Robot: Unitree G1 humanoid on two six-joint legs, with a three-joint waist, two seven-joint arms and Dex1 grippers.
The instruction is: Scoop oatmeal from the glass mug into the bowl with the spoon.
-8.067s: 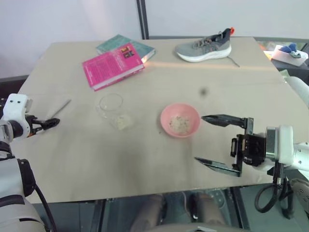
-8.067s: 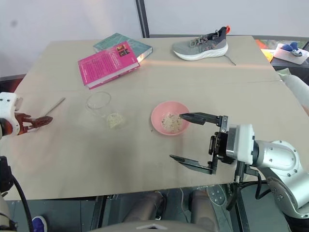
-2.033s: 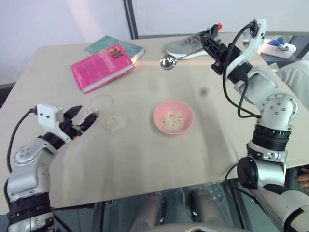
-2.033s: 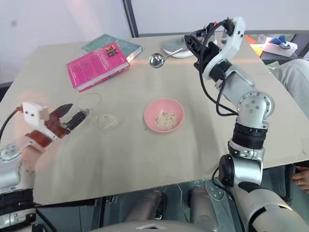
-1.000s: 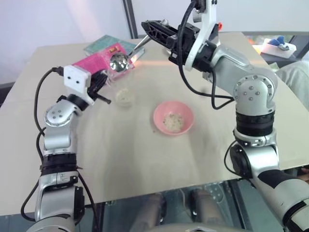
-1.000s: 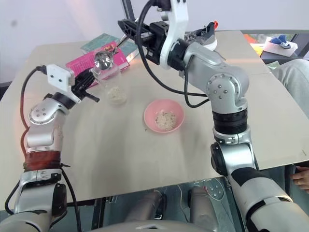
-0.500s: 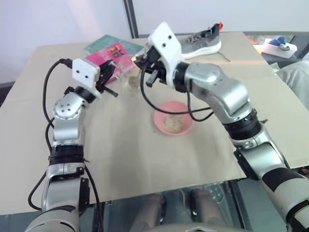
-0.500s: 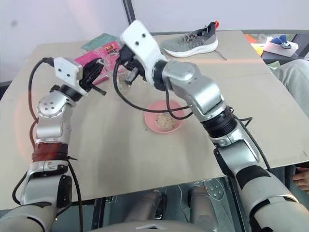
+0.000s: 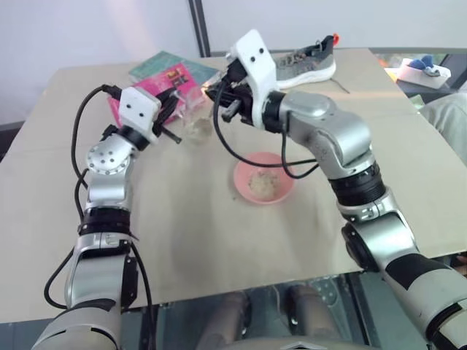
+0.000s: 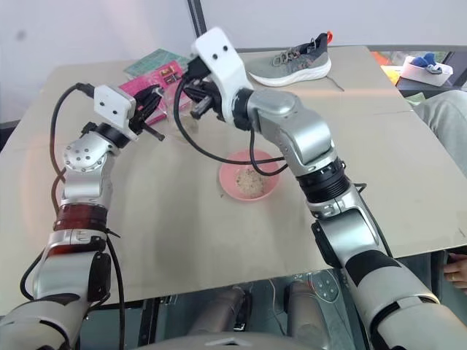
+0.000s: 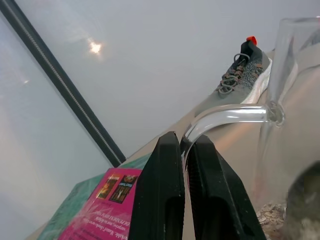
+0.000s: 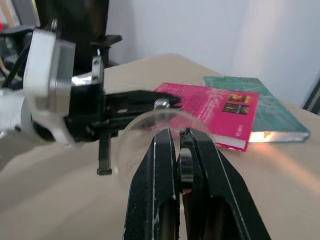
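My left gripper (image 9: 177,111) is shut on the curved handle of the glass mug (image 9: 195,117) and holds it up, left of the bowl. Oatmeal (image 9: 197,130) lies in the mug's bottom. In the left wrist view the black fingers (image 11: 162,190) pinch the clear handle (image 11: 225,114). My right gripper (image 9: 217,98) is shut on the spoon (image 12: 184,170) and sits right at the mug's rim (image 12: 150,120); the spoon's bowl is hidden from the head views. The pink bowl (image 9: 264,179) rests on the table with a little oatmeal (image 9: 263,181) in it.
A pink book (image 9: 175,76) and a green book (image 9: 157,64) lie behind the mug. A grey shoe (image 9: 306,58) sits at the table's far edge. A white object (image 9: 419,71) stands off the far right corner.
My right gripper has swung to the left with the spoon, right up to the mug. My left gripper has brought the mug slightly up and toward the middle.
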